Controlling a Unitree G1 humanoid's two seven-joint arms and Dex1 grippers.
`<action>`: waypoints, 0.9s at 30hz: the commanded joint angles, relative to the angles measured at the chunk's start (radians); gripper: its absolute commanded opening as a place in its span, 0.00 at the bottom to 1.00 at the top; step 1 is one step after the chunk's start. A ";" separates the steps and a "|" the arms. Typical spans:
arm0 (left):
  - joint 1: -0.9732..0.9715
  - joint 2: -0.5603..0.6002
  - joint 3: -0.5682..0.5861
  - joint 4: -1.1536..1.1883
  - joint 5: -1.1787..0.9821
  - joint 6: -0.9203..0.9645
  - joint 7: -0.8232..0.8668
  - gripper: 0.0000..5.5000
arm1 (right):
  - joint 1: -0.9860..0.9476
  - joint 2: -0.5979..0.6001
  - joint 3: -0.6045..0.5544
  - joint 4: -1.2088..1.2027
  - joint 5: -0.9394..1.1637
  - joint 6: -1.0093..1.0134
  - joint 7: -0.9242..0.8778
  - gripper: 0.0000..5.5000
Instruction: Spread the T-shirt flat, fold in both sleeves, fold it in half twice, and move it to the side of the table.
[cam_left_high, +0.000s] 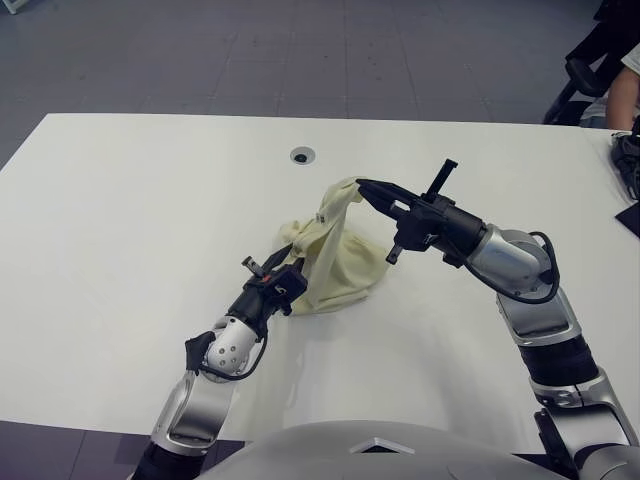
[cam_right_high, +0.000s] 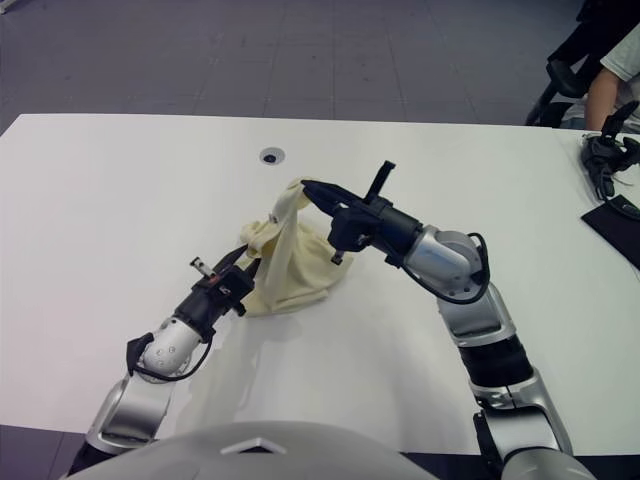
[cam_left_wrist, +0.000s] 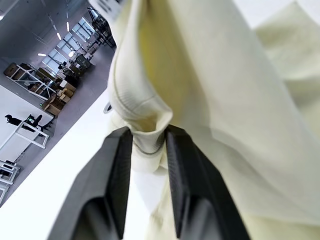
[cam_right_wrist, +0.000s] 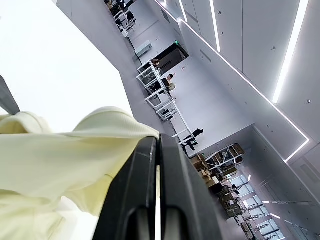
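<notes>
A pale yellow T-shirt (cam_left_high: 340, 262) lies bunched in a heap at the middle of the white table (cam_left_high: 120, 220). My right gripper (cam_left_high: 364, 187) is shut on a fold of the shirt at its far side and holds that fold lifted above the table. My left gripper (cam_left_high: 292, 280) is closing on the shirt's near left edge, low over the table. In the left wrist view a hemmed fold of the T-shirt (cam_left_wrist: 147, 131) is between the two black fingers (cam_left_wrist: 119, 172). In the right wrist view the T-shirt (cam_right_wrist: 60, 155) drapes over the closed fingers (cam_right_wrist: 150, 165).
A round cable grommet (cam_left_high: 302, 155) sits in the table behind the shirt. Black items (cam_right_high: 608, 160) lie at the table's far right edge, beside a seated person's arm (cam_right_high: 603, 95). Open tabletop lies to the left and right of the shirt.
</notes>
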 joint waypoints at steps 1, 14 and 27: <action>-0.005 0.003 -0.008 -0.002 0.019 0.010 -0.001 0.05 | -0.005 0.000 0.000 0.003 0.002 0.002 0.003 0.00; 0.000 0.114 0.253 -0.254 -0.099 0.102 -0.138 0.01 | -0.073 -0.010 0.010 0.171 0.042 -0.109 0.052 0.00; -0.192 0.335 0.345 -0.339 -0.351 0.246 -0.443 0.01 | 0.174 -0.128 -0.027 0.021 0.112 -0.028 0.135 0.00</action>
